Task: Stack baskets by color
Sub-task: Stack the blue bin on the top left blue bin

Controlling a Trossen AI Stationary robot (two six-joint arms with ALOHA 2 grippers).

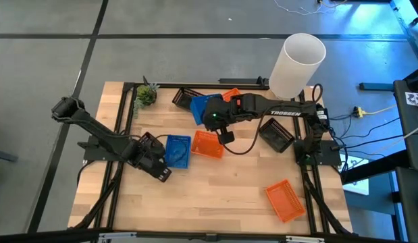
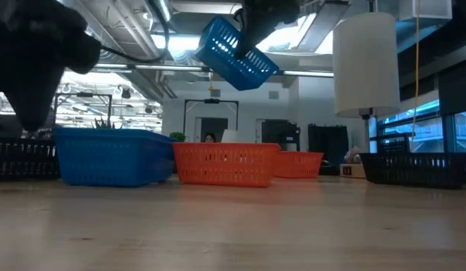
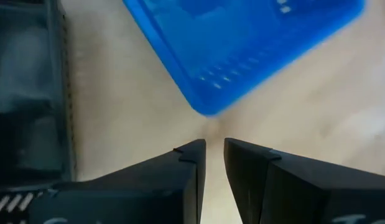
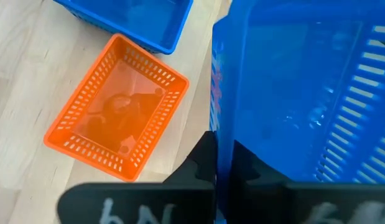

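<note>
Right hand raised, clamped on tilted blue basket, left hand low, slightly parted, empty.

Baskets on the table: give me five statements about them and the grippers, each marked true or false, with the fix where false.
1. The right gripper is shut on a blue basket lifted clear of the table. True.
2. The left gripper holds the other blue basket. False: it holds nothing; its fingers stand slightly apart just short of that basket's corner.
3. An orange basket lies beside the blue basket on the table. True.
4. All orange baskets are stacked together. False: another orange basket lies alone near the table's front right corner.
5. The white cylinder lies on its side. False: it stands upright at the table's back right.
</note>
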